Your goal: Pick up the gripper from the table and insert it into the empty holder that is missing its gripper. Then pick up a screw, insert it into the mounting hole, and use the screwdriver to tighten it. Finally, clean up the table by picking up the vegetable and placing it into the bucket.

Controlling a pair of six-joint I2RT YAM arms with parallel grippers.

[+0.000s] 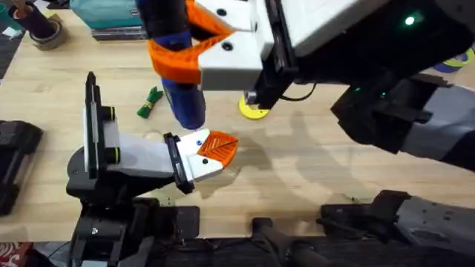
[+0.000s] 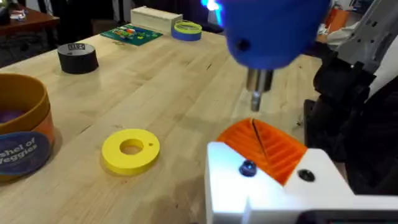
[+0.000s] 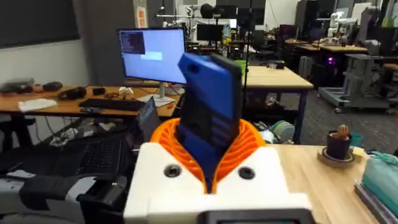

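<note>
We see our right gripper clamped around the blue screwdriver, holding it upright with the bit pointing down; from the right wrist camera the screwdriver's body stands between the orange ribbed pads. The thin metal bit hangs just above the orange wedges at the tip of our left gripper, which lies low over the wooden table near its front edge. In the left wrist view those two orange wedges are pressed together with only a thin dark line between them, so we read the left gripper as closed with nothing seen between its fingers. A small dark screw head sits in the white mount of that gripper. The green leafy vegetable lies on the table beyond the left arm, just left of the screwdriver. The flat yellow ring-shaped disc rests on the table near the bucket, which stands upright and apart from the vegetable.
</note>
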